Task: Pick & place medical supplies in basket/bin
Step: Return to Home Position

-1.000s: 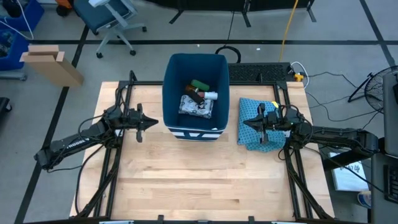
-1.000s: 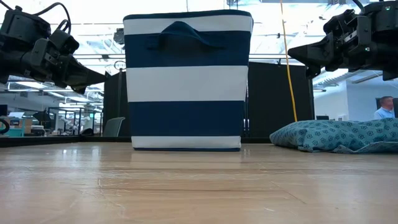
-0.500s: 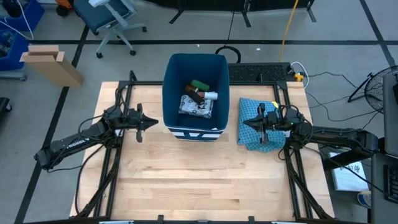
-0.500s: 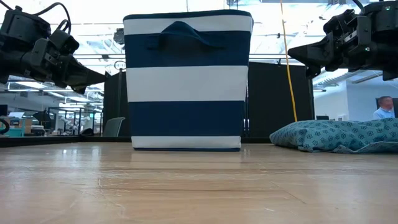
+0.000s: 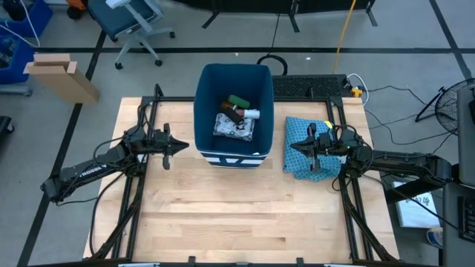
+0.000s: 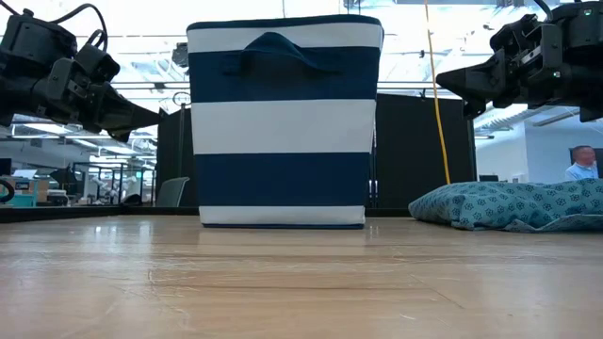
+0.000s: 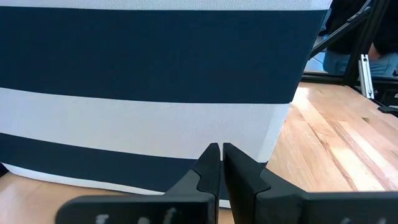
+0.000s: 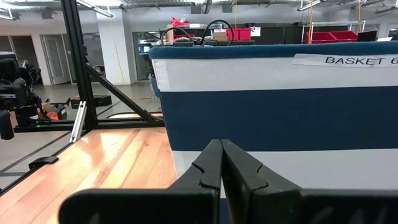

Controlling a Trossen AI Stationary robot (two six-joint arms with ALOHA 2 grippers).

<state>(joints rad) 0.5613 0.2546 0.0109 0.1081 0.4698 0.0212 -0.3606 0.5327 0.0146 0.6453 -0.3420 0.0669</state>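
left claw (image 7: 221,148) fingers together | facing striped bin (image 7: 149,81) | bin on wood table (image 7: 323,143)

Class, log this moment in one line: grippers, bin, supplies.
left gripper: shut, empty, left of blue bin | right gripper: shut, empty, over blue patterned cloth | medical supplies: inside blue bin

We see a blue patterned folded cloth (image 5: 297,130) lying on the right side of the wooden table (image 5: 237,211), towards its far edge. Off the table's far left corner a cardboard box (image 5: 61,76) sits on the floor, with a blue office chair (image 5: 130,19) farther away. A yellow cable (image 5: 344,30) runs beyond the far edge.
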